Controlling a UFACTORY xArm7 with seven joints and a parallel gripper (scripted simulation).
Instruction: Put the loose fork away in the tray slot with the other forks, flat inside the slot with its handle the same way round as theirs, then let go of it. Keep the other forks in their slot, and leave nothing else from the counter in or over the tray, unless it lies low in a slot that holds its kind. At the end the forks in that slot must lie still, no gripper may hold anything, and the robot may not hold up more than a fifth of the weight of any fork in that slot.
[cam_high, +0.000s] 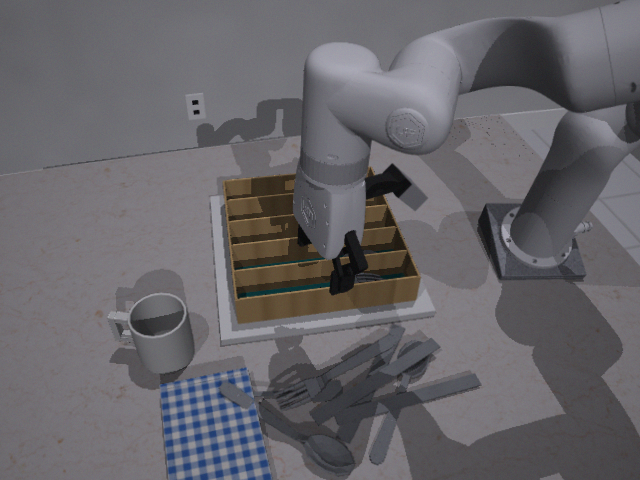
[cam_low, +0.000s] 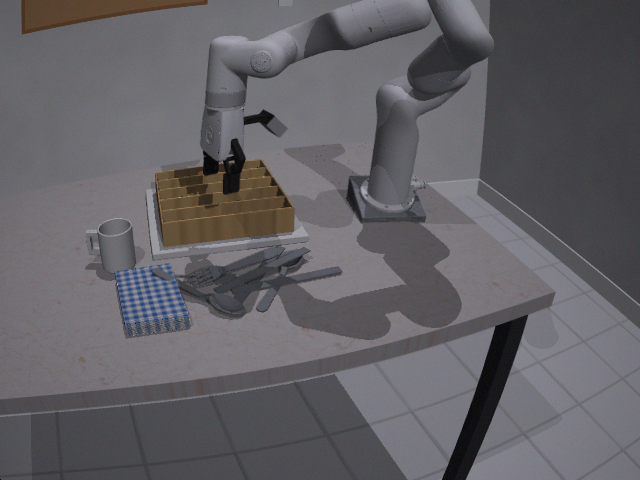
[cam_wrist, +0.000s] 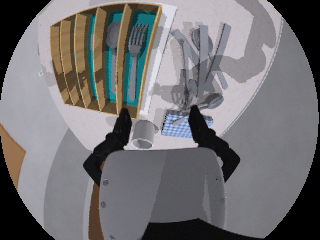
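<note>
Pincer (cam_high: 345, 268) hangs wide and empty above the tray (cam_high: 330, 304); better to reach beyond its near wall and pluck one fork (cam_high: 297, 391) cleanly from the pile.

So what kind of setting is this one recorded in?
Probably a kitchen or dining corner: a stone-look counter on a tiled floor, with a wooden cutlery tray, a heap of loose cutlery, a mug and a checked napkin.
</note>
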